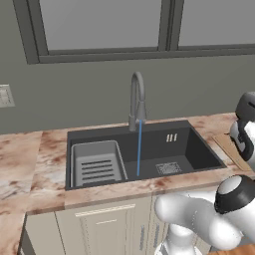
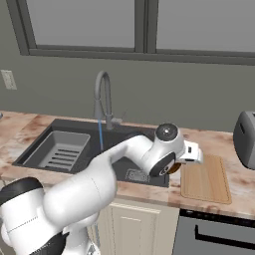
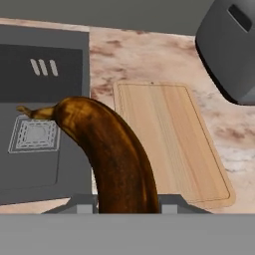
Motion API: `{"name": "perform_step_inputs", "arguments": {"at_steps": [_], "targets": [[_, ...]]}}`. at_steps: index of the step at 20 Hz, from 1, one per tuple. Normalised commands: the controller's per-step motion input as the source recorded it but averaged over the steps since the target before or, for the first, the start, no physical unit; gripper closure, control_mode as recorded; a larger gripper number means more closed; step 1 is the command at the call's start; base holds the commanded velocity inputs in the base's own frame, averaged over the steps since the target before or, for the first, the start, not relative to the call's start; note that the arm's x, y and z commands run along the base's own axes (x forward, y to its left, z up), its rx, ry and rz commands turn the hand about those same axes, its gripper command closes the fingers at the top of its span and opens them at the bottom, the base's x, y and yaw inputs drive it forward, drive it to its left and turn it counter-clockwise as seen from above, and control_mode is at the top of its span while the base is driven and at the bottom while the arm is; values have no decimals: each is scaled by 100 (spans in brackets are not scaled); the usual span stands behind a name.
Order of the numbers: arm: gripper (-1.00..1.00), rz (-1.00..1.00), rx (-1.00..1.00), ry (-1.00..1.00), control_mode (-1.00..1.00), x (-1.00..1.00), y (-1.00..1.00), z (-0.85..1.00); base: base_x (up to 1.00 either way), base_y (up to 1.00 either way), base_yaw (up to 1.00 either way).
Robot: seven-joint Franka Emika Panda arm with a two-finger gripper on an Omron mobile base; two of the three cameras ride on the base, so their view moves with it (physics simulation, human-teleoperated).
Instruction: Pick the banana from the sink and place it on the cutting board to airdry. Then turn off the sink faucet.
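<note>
In the left base view, the sink [image 1: 144, 149] sat across the middle of the frame, its ribbed tray [image 1: 96, 164] at the left and the drain grate [image 1: 169, 168] lower right, and a thin blue stream of water [image 1: 139, 147] ran down from the faucet [image 1: 137, 99] at upper centre. The arm's white links crowded the lower right corner, with the edge of the cutting board [image 1: 230, 149] peeking out at the right edge. Over in the right base view, the arm swept from lower left up to the centre, and the gripper [image 2: 191, 153] hung at the left edge of the board [image 2: 206, 180], just right of the sink [image 2: 84, 142]; a sliver of the banana [image 2: 174, 168] showed below the wrist. The faucet [image 2: 103, 99] stood upper left of centre, water [image 2: 100, 135] running, and a grey toaster [image 2: 245, 132] sat at the right edge. In the hand view, the banana [image 3: 112, 154] rose from bottom centre, clamped between the fingers, its stem pointing left over the grate [image 3: 34, 134], with the board [image 3: 169, 142] right of it and the toaster [image 3: 230, 45] in the upper right corner.
</note>
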Motion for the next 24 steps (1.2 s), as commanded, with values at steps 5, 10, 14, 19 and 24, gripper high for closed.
{"name": "perform_step_inputs", "arguments": {"at_steps": [5, 10, 14, 19, 24], "targets": [[100, 0, 0, 3, -100, 10, -23, -5, 0, 0, 0], [100, 3, 0, 1, -100, 0, -10, -7, 0, 0, 0], [100, 2, 0, 1, -100, 5, -12, -33, 0, 0, 0], [100, 0, 0, 3, -100, 19, -9, -38, 0, 0, 0], [100, 1, 0, 0, -100, 5, -17, -32, 0, 0, 0]]}}
